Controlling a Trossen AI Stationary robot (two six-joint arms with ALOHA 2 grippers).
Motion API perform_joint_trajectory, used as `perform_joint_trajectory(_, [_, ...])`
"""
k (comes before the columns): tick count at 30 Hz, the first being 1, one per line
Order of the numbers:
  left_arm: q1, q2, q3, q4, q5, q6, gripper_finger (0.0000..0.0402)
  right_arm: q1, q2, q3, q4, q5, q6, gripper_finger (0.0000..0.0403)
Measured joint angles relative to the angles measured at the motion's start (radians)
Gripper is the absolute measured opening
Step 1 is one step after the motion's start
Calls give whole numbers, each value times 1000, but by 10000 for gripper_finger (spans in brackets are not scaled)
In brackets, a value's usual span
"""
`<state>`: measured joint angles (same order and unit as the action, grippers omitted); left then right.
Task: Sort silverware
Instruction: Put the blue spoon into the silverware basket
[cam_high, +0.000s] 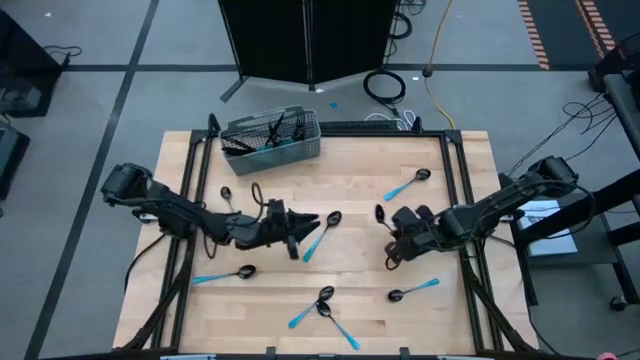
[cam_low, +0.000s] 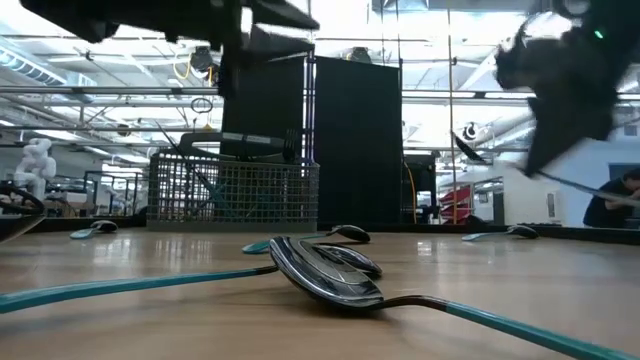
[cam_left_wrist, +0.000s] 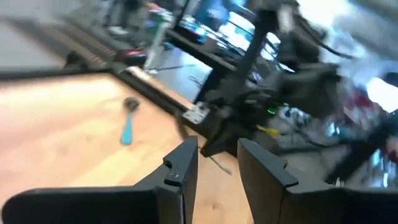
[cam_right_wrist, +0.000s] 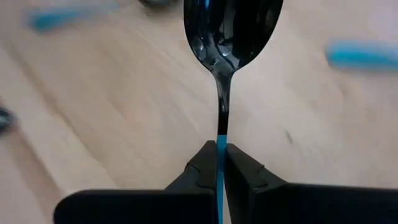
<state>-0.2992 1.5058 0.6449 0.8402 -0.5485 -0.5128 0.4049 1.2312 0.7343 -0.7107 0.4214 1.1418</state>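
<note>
From above, the wooden surface (cam_high: 330, 200) carried scattered silverware: spoons with light-blue handles lay near the far right corner (cam_high: 407, 185), at the left front (cam_high: 224, 274), crossed as a pair at the middle front (cam_high: 322, 304) and at the right front (cam_high: 414, 290). A grey mesh basket (cam_high: 272, 141) stood at the far left edge with utensils inside. The left pincer (cam_high: 300, 232) hovered near the middle, just beside another spoon (cam_high: 322, 235). The right pincer (cam_high: 392, 252) sat right of centre, with a dark spoon bowl (cam_high: 380, 214) just beside that arm.

At surface height, the crossed spoons (cam_low: 330, 272) lay closest, the basket (cam_low: 233, 190) behind them on the left, and the arms showed as dark blurs above.

In the left wrist view, the left pincer (cam_left_wrist: 216, 167) stood spread with nothing between its fingers (cam_left_wrist: 181, 163); one spoon (cam_left_wrist: 129, 119) lay on the wood beyond.

In the right wrist view, the right pincer (cam_right_wrist: 219, 168) was pressed together, pinching the thin blue handle of a spoon (cam_right_wrist: 229, 31), whose dark bowl pointed away above the wood.
</note>
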Motion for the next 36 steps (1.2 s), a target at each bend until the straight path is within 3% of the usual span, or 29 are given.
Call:
perform_joint_trajectory(5, [56, 107, 41, 8, 0, -223, 109, -15, 0, 13, 162, 49, -180, 0])
perform_joint_trajectory(8, [72, 165, 93, 8, 26, -272, 109, -39, 0, 13, 236, 54, -262, 0])
perform_joint_trajectory(17, [80, 304, 247, 7, 104, -139, 109, -73, 0, 14, 531, 44, -593, 0])
perform_joint_trajectory(27, [79, 340, 326, -36, 122, -49, 113, -112, 0, 14, 577, 23, -668, 0])
perform_joint_trajectory(36, [86, 340, 341, -91, 3, -47, 200, -124, 0, 14, 592, 21, -694, 0])
